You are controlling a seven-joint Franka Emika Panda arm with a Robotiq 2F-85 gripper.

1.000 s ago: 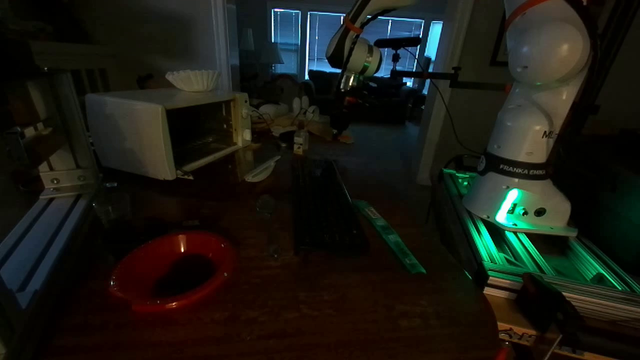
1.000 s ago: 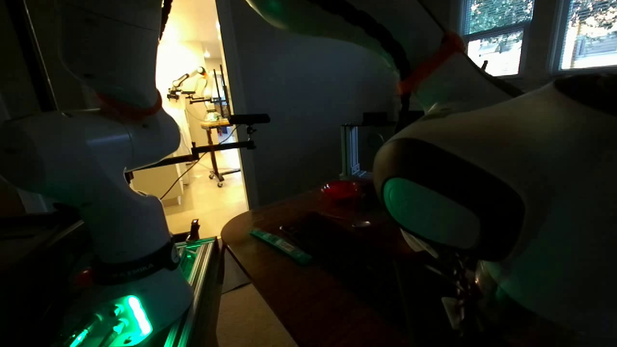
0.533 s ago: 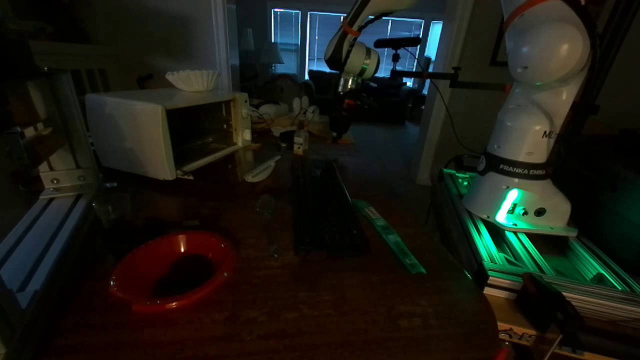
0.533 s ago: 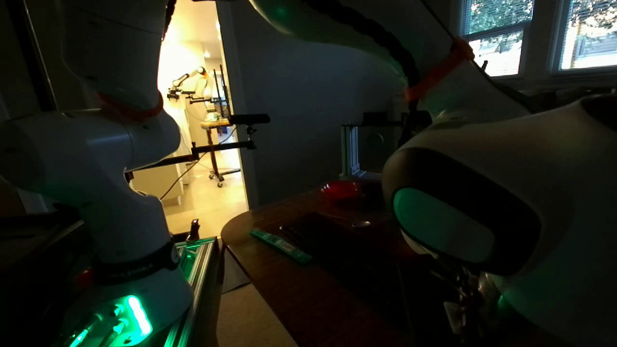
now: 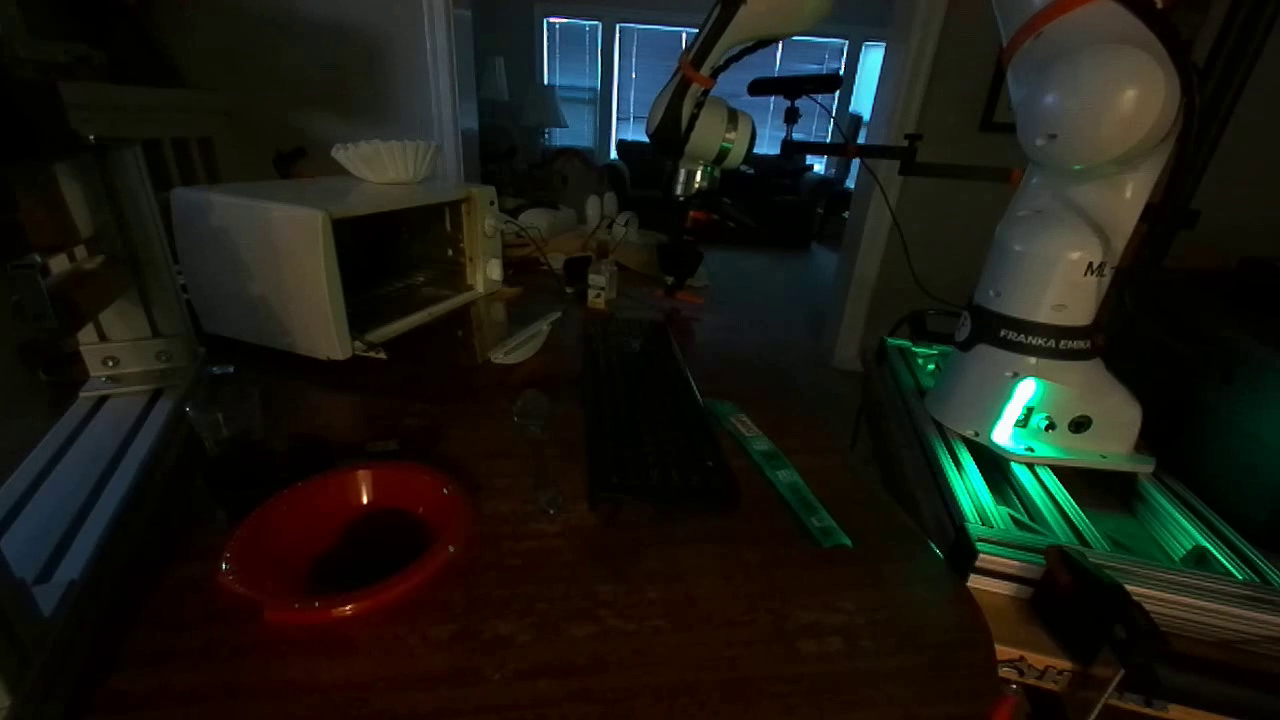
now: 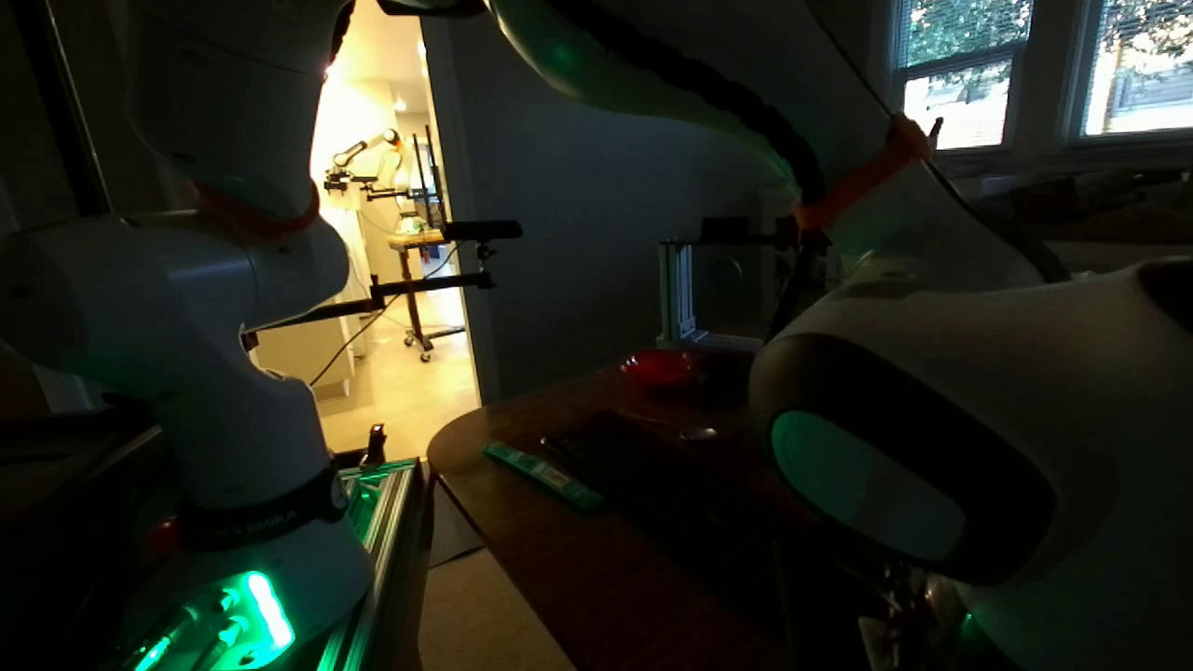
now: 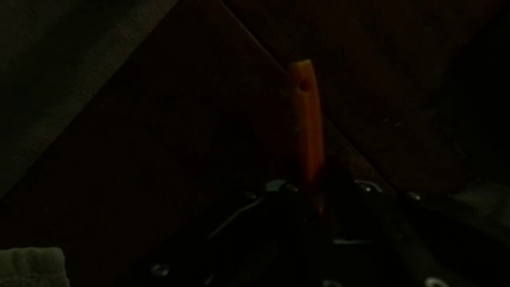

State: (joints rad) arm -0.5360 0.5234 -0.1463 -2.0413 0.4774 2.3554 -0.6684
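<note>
My gripper (image 7: pixel 316 185) is shut on an orange handle-like piece (image 7: pixel 308 119) with a hole near its far end. The piece sticks out from between the fingertips, and its lower part is hidden between the dark fingers. In an exterior view the gripper (image 5: pixel 682 265) is low at the far end of the table, with the orange piece (image 5: pixel 688 297) under it. A small bottle (image 5: pixel 597 285) stands to its left there. A black keyboard (image 5: pixel 655 420) lies nearer that camera. In the other outside picture the arm's wrist hides most of the gripper.
A red bowl (image 5: pixel 435 495) and a green strip (image 5: pixel 780 475) lie on the table; both show in both exterior views (image 6: pixel 657 366) (image 6: pixel 545 477). A toaster oven (image 5: pixel 260 265) bears paper filters (image 5: pixel 387 162). A clear spoon (image 5: pixel 530 410) and white lid (image 5: pixel 525 338) lie near the keyboard. Pale cloth (image 7: pixel 32 267) shows.
The arm's wrist and gripper have moved down, and the orange piece has come lower with the gripper. The bowl, keyboard and green strip have not moved.
</note>
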